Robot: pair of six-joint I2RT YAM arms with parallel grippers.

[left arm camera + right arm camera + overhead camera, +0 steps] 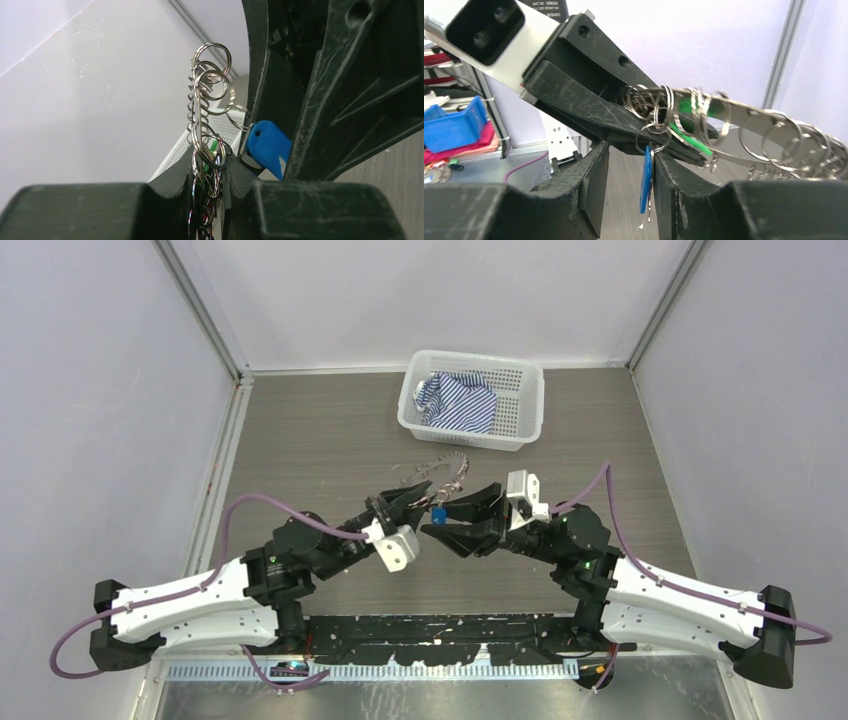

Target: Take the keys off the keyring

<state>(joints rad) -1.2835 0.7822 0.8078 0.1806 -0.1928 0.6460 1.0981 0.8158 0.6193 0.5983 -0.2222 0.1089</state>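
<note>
The keyring (pixel 443 472) is a thin metal hoop strung with many small silvery rings, held above the table. My left gripper (pixel 414 498) is shut on its near end, and the rings are bunched between its jaws in the left wrist view (pixel 210 167). The blue key (pixel 438 510) hangs from a small ring just below. My right gripper (pixel 437 520) is open around it. In the right wrist view the blue key (pixel 646 177) hangs between the fingers, against the right one (pixel 674 185). A green head (pixel 689 134) shows among the rings. The red and black keys are not clearly visible.
A white plastic basket (pixel 475 358) holding a blue-striped cloth (pixel 458 400) stands at the back of the table, just beyond the keyring. White walls close in the left, right and back sides. The arm bases sit at the near edge.
</note>
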